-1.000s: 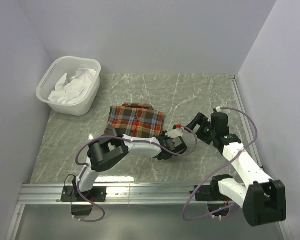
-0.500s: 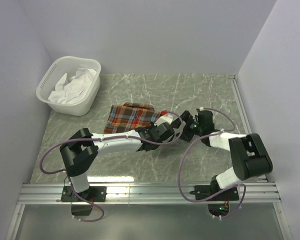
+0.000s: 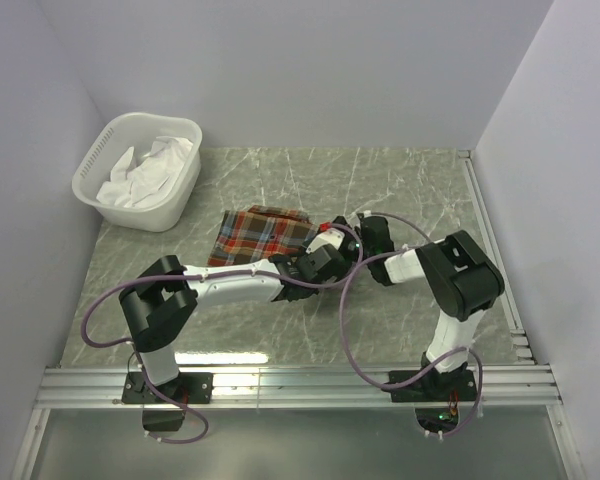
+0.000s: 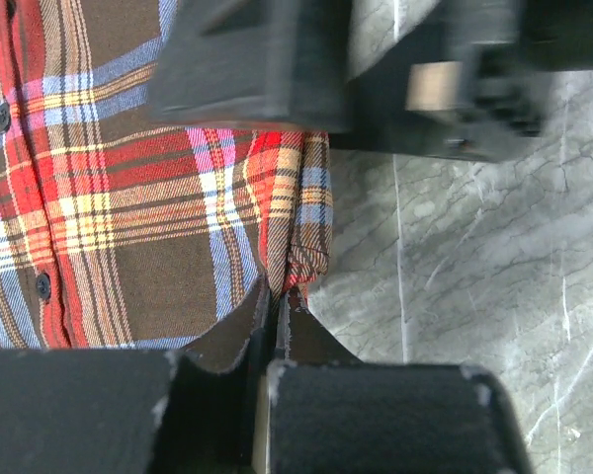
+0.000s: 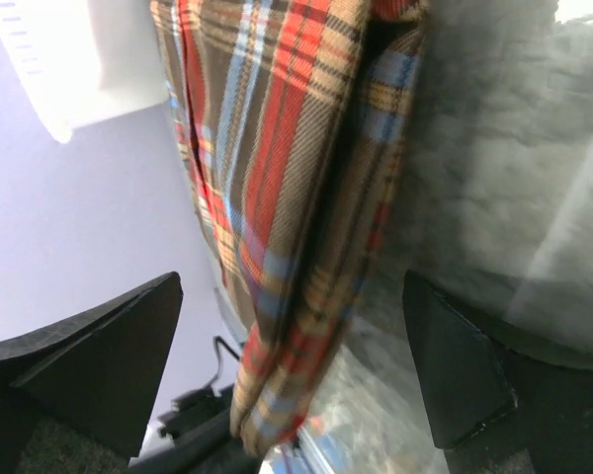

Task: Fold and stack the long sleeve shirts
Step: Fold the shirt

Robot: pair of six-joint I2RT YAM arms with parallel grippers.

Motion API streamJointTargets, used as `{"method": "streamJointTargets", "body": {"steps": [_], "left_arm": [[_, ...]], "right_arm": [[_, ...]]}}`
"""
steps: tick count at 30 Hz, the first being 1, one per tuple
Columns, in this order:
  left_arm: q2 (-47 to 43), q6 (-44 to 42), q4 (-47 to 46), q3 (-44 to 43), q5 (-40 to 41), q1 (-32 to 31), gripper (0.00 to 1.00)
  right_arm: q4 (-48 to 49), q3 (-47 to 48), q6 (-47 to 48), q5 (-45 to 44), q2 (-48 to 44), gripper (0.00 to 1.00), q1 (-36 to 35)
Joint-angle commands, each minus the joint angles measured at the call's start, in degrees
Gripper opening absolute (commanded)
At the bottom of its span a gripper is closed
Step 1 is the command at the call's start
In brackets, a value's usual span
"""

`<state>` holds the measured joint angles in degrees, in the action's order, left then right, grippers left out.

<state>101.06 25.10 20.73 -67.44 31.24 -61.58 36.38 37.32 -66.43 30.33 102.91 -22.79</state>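
The shirt [image 3: 265, 235] lies folded flat on the table [image 3: 410, 190], left of centre, with its longer side running roughly left to right across the table and its right-hand edge facing both of my pincers. My left pincer [image 4: 280, 306] is closed on that edge: the fingers are pressed together with a small pleat of the checked cloth pinched between them, and the rest of the cloth spreads away from the tips. My right pincer [image 5: 292, 296] is fully apart and grips nothing; it sits close beside the left one, and the thick folded edge of the shirt passes between its two fingers without visibly touching either. From both pincers the body of the shirt therefore lies to my left, and the gripped edge runs from near to far. The left arm is the one holding, and the right is just beside it on the table side. My judgement is that the next move needs the right pincer to close on this same edge. The basket [image 3: 145, 215] stands well apart at the far left.
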Motion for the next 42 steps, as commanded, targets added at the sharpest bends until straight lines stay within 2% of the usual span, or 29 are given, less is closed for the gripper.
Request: {"method": "streamJointTargets", "body": {"steps": [1, 10, 13, 16, 17, 19, 20, 22, 23, 24, 25, 26, 27, 32, 35, 36, 37, 38, 41, 42], "left_arm": [[-1.47, 1.35, -1.75, -0.32, -1.62, 0.23, 0.0], [-2.53, 2.49, -1.92, -0.67, -3.29, 0.5, 0.0], [-2.62, 3.37, -2.09, -0.68, -4.35, 0.5, 0.01], [-3.32, 4.43, -2.62, -0.41, -5.93, 0.5, 0.04], [-3.58, 4.95, -2.89, -0.32, -6.37, 0.5, 0.06], [-3.85, 5.66, -2.8, -0.5, -7.16, 0.59, 0.13], [-4.11, 6.44, -2.37, -0.59, -7.51, 0.59, 0.17], [-4.55, 7.41, -1.23, -1.11, -7.86, 0.59, 0.28], [-5.33, 8.03, -0.87, -1.2, -8.21, 0.59, 0.32], [-6.04, 8.29, 0.26, -1.29, -8.74, 0.67, 0.47], [-6.74, 8.64, 0.88, -1.46, -9.27, 0.76, 0.56], [-8.58, 9.34, 1.59, -1.47, -9.71, 0.94, 0.63], [-9.73, 9.61, 2.81, -1.47, -10.15, 1.29, 0.74], [-18.59, 11.02, 7.04, -0.41, -14.44, 4.53, 0.92], [-23.69, 10.41, 8.97, 1.95, -18.31, 9.71, 0.94], [-24.93, 9.8, 9.41, 2.66, -18.85, 13.12, 0.95], [-26.07, 9.09, 9.5, 4.23, -18.94, 14.81, 0.95], [-28.0, 7.43, 9.76, 5.03, -18.59, 18.48, 0.96], [-30.56, 4.01, 9.68, 7.49, -19.29, 24.47, 0.96], [-31.09, 3.38, 9.5, 8.37, -19.73, 28.15, 0.96]], "right_arm": [[1.59, 3.72, -1.59, -2.11, 2.55, 0.99, -2.35], [4.58, 6.01, -4.67, -2.64, 9.32, 0.9, -5.6], [4.49, 7.85, -4.32, -2.64, 10.72, 0.82, -5.87], [4.84, 9.08, -4.4, -2.73, 11.96, 0.68, -6.22], [5.01, 9.26, -4.41, -2.82, 12.48, 0.58, -6.31], [6.07, 9.35, -4.76, -2.64, 12.92, 0.45, -6.31], [6.24, 9.26, -4.67, -2.55, 13.19, 0.32, -6.31], [5.72, 9.26, -3.62, -2.55, 13.02, 0.19, -6.22], [5.2, 9.17, -2.92, -2.64, 12.49, 0.08, -6.22], [3.36, 9.17, -1.95, -2.81, 12.14, 0.04, -5.96], [2.13, 9.26, 0.06, -2.82, 11.61, 0.0, -5.61], [0.9, 9.44, 1.21, -2.64, 10.74, 0.0, -5.43], [-1.73, 9.52, 2.35, -2.64, 10.12, 0.0, -4.99], [-15.35, 11.71, 14.73, -1.32, 5.82, 0.0, -0.51], [-26.51, 14.96, 24.13, -1.15, 3.53, 0.0, 2.56], [-33.24, 16.28, 26.94, -1.15, 3.09, 0.0, 3.27], [-37.39, 17.86, 32.89, -1.84, 2.73, 0.0, 4.06], [-45.44, 21.44, 36.34, -3.33, 2.21, 0.0, 5.2], [-58.14, 31.18, 49.09, -8.51, 2.55, 0.0, 7.05], [-65.49, 33.76, 52.08, -11.23, 2.9, 0.0, 8.36]]}}
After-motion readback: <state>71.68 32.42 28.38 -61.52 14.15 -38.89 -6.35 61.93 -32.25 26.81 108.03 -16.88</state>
